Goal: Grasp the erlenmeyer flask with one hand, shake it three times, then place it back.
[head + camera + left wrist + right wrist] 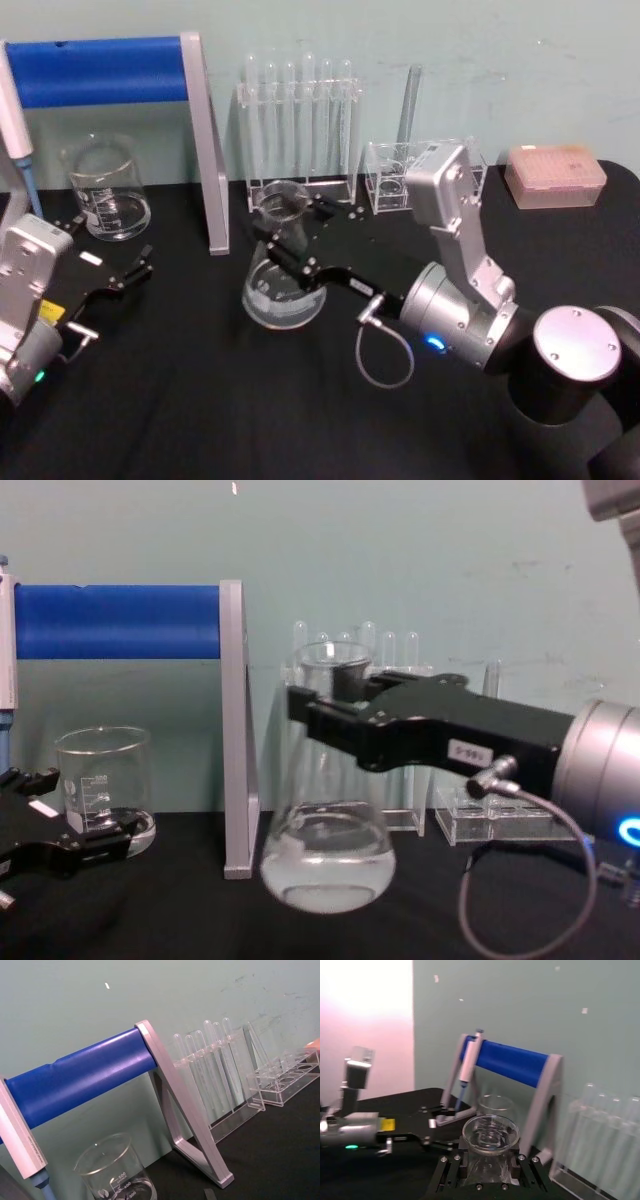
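Note:
The erlenmeyer flask is a clear conical flask with a little liquid in its wide base, near the middle of the black table. My right gripper is shut on its neck just under the rim, one long black jaw on each side. In the chest view the flask hangs slightly tilted in the gripper; I cannot tell whether its base touches the cloth. The right wrist view looks down on the flask's rim between the jaws. My left gripper rests open at the table's left.
A glass beaker stands at the back left beside the pipette stand with the blue bar. Right behind the flask is a test tube rack. A small clear rack and a pink tip box stand at the back right.

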Controlling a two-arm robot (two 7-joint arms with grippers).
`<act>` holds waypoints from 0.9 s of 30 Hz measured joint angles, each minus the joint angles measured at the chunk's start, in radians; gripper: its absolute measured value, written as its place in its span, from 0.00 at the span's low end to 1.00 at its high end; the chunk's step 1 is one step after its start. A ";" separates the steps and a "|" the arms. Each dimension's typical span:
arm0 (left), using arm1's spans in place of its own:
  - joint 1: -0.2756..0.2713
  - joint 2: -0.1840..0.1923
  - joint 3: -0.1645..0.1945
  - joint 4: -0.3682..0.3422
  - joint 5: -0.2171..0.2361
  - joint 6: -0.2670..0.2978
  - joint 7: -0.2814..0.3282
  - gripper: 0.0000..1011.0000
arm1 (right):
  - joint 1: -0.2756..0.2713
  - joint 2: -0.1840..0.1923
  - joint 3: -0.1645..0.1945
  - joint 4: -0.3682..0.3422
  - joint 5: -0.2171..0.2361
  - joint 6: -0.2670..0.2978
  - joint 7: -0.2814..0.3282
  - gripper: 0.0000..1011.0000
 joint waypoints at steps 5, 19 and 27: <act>0.000 0.000 0.000 0.000 0.000 0.000 0.000 0.99 | 0.006 0.011 -0.036 -0.009 0.011 0.003 0.019 0.44; 0.000 0.000 0.000 0.000 0.000 0.000 0.000 0.99 | 0.017 0.032 -0.062 -0.007 0.023 0.003 0.010 0.44; 0.000 0.000 0.000 0.000 0.000 0.000 0.000 0.99 | 0.018 0.039 -0.009 0.017 0.022 0.000 -0.047 0.44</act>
